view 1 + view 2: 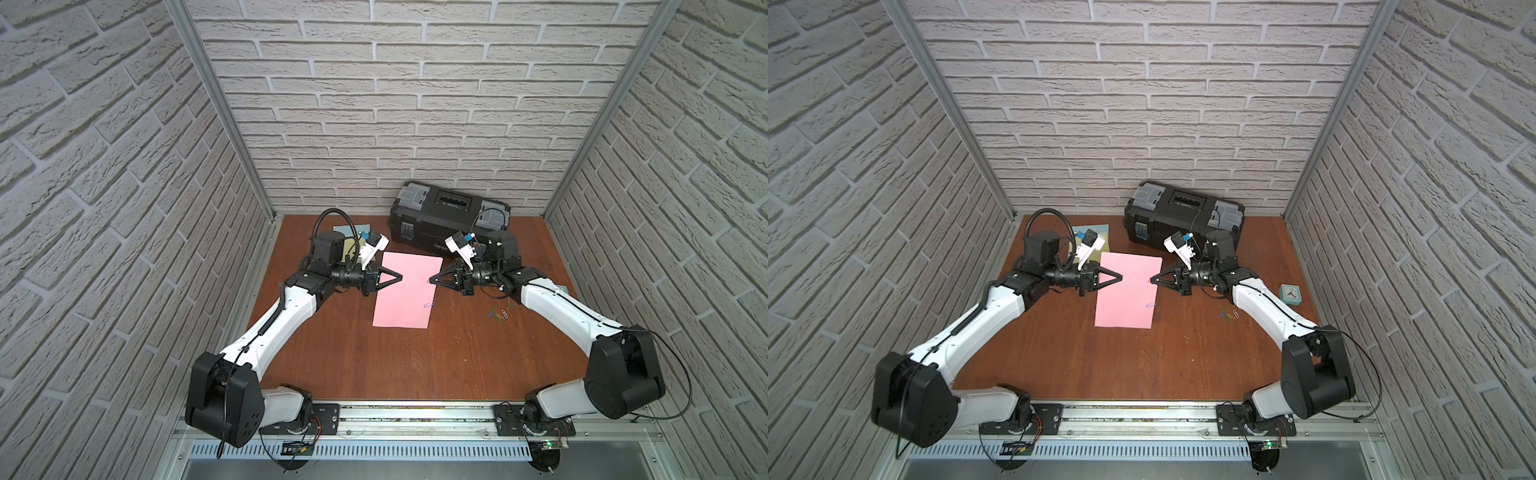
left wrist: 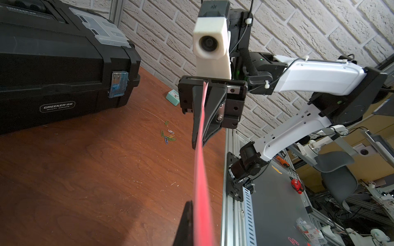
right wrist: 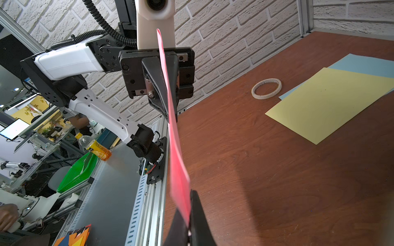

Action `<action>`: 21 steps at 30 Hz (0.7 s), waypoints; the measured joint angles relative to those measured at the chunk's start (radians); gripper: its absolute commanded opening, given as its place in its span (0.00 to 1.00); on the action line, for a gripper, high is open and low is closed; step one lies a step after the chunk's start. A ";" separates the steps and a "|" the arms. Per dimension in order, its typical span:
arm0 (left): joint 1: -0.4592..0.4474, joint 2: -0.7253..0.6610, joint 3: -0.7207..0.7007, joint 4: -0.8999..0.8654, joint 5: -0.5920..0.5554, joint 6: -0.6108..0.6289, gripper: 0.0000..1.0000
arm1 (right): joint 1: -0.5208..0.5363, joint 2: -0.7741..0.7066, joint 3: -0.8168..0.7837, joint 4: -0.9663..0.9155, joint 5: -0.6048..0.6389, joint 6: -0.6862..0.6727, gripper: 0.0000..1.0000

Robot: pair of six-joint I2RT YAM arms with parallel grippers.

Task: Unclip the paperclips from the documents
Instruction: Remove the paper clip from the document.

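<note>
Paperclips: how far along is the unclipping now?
Done: loose paperclips lie piled on the table; the yellow sheet and light blue sheet show no clips. In hand: left gripper and right gripper pinch opposite edges of the pink sheet. Remaining: a purple clip and a pink clip on its edge.

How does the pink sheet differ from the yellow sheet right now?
The pink sheet hangs above the table, pinched by the left end effector and right end effector; the yellow sheet lies flat on it. The pink sheet has a purple paperclip and a pink paperclip on one edge; the yellow sheet shows none. The yellow sheet overlaps a blue sheet; the pink sheet lies on nothing. Both are plain rectangles.
</note>
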 measured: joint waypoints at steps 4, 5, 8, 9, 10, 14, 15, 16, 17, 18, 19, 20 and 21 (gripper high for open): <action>0.001 -0.006 -0.002 -0.005 -0.006 0.008 0.00 | 0.001 0.000 0.001 -0.001 0.000 0.000 0.06; 0.001 -0.007 -0.003 -0.005 -0.007 0.008 0.00 | 0.001 0.000 0.001 -0.001 0.000 0.000 0.06; 0.002 -0.009 -0.003 -0.005 -0.011 0.012 0.00 | 0.001 0.000 0.004 -0.005 0.000 0.000 0.07; 0.002 -0.010 -0.003 -0.006 -0.011 0.014 0.00 | 0.001 0.000 0.005 -0.005 0.000 0.000 0.07; 0.002 -0.010 -0.003 -0.006 -0.012 0.015 0.00 | 0.001 0.000 0.005 -0.006 0.001 0.000 0.07; 0.013 -0.011 -0.003 -0.022 -0.017 0.016 0.00 | -0.006 0.000 0.005 -0.024 0.005 -0.005 0.07; 0.015 -0.013 -0.003 -0.025 -0.018 0.017 0.00 | -0.008 0.000 0.005 -0.029 0.008 -0.005 0.07; 0.018 -0.015 -0.003 -0.029 -0.019 0.018 0.00 | -0.011 0.000 0.005 -0.035 0.010 -0.006 0.07; 0.020 -0.018 -0.003 -0.032 -0.020 0.019 0.00 | -0.014 0.000 0.005 -0.039 0.012 -0.007 0.07; 0.021 -0.021 -0.003 -0.035 -0.021 0.019 0.00 | -0.017 0.000 0.005 -0.041 0.013 -0.008 0.07; 0.021 -0.023 -0.004 -0.037 -0.022 0.022 0.00 | -0.020 0.000 0.005 -0.043 0.015 -0.008 0.07; 0.022 -0.025 -0.003 -0.038 -0.022 0.024 0.00 | -0.022 0.000 0.005 -0.046 0.017 -0.008 0.07; 0.022 -0.026 -0.004 -0.039 -0.022 0.026 0.00 | -0.023 0.000 0.005 -0.048 0.018 -0.008 0.07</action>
